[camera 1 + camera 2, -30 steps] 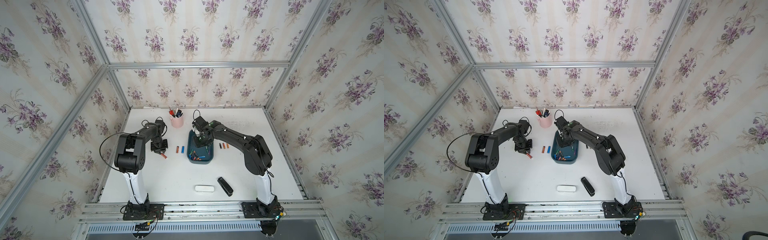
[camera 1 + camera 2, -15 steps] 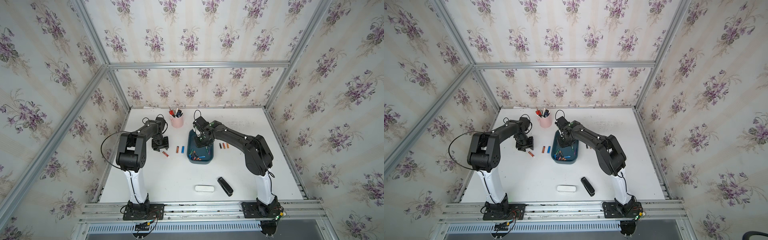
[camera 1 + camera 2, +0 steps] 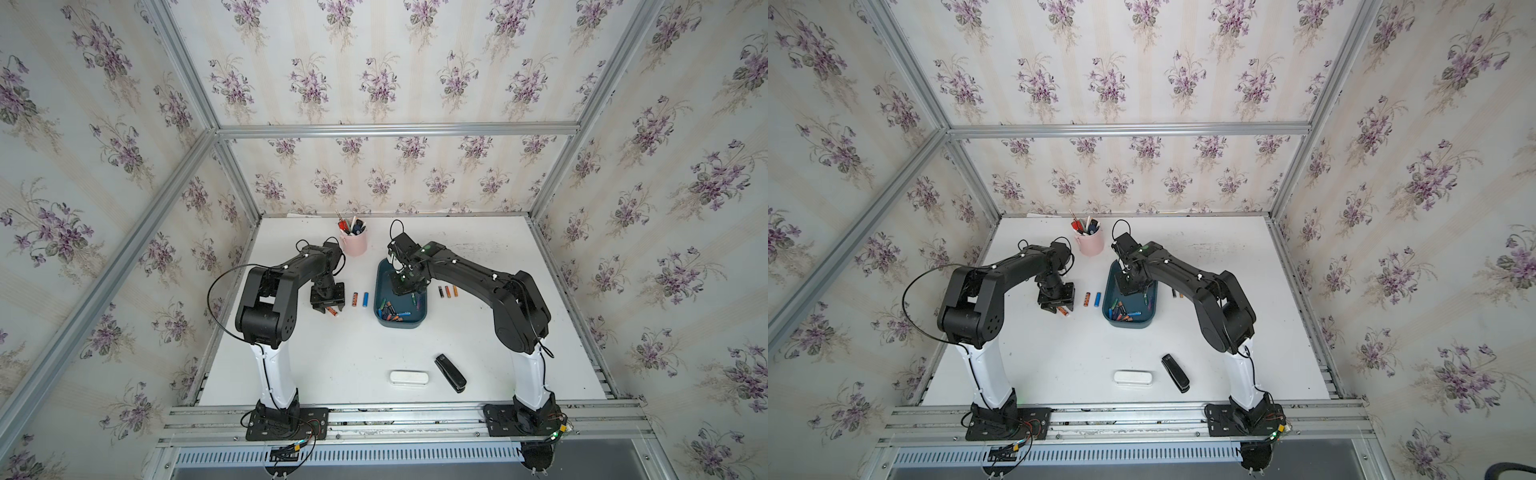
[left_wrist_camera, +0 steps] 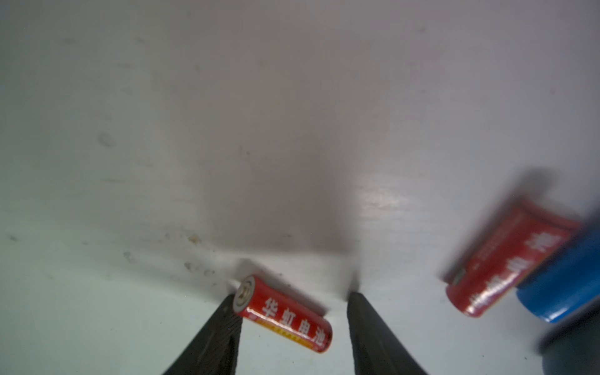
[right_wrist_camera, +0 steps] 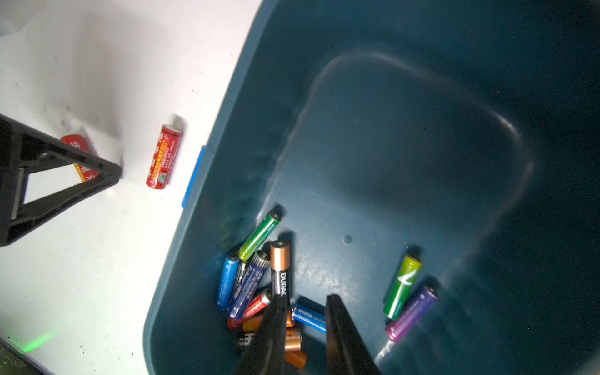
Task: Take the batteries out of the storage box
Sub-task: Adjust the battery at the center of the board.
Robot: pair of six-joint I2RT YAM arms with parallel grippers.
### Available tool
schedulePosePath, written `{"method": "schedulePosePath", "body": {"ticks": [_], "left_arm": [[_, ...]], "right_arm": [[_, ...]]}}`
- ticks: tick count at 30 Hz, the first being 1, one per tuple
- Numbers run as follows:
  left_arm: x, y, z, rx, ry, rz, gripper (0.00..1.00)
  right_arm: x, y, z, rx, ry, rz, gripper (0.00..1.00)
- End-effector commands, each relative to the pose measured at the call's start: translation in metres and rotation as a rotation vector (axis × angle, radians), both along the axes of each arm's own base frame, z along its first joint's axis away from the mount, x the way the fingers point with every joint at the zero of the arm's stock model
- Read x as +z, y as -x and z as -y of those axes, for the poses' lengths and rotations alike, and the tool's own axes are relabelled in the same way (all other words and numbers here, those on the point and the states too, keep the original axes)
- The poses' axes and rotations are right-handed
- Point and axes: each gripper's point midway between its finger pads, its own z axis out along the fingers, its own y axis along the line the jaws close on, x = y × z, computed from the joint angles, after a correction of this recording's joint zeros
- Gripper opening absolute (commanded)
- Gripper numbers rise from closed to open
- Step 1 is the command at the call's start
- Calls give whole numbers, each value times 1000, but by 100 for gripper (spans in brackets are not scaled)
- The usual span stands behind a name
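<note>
The dark teal storage box (image 3: 399,325) (image 3: 1127,324) (image 5: 246,97) sits mid-table with several batteries (image 3: 392,313) (image 3: 1121,313) piled at its near end. My left gripper (image 3: 330,309) (image 3: 1059,309) (image 4: 293,297) is open, low over the table left of the box. A red battery (image 4: 285,315) lies on the table between its fingers. My right gripper (image 3: 409,291) (image 3: 1133,289) (image 5: 306,297) hangs inside the box, its jaws a narrow way apart. A black-and-copper battery (image 5: 280,269) sticks out past one fingertip. Whether it is gripped does not show.
An orange battery (image 3: 355,299) and a blue one (image 3: 366,299) lie between my left gripper and the box. Three more (image 3: 448,291) lie right of it. A pink cup (image 3: 354,243) stands behind. A white case (image 3: 409,377) and a black oblong (image 3: 450,372) lie near the front.
My left gripper's jaws have opened and moved to either side of the red battery on the table. The right arm has not moved.
</note>
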Motion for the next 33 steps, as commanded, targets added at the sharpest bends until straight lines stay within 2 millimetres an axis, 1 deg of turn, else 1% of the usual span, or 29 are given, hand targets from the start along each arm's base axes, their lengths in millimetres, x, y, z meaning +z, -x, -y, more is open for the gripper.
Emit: {"method": "schedulePosePath", "body": {"ticks": [1,8,10,13,19,22,26,33], "left_arm": [[2,4,-2,12,-14,-1,49],[-2,0,-1,8,-17,3,31],[-3,-4,-1,2,-16,6,26],[-4,-13,3,-18,-1,11,22],[-1,-33,10,-76,20,22,20],[2,-38,14,-86,35,24,20],[2,-42,20,-96,56,28,20],[0,-43,34,-116,84,23,21]], "right_arm": [[4,-1,0,-3,-9,11,27],[5,-1,0,-5,-8,14,26],[5,-2,1,-6,-5,15,27],[6,-2,2,-9,-3,16,27],[3,-3,3,-18,0,12,26],[3,-5,3,-21,1,13,26],[4,-8,3,-26,2,12,26],[3,-8,3,-23,5,11,26]]}}
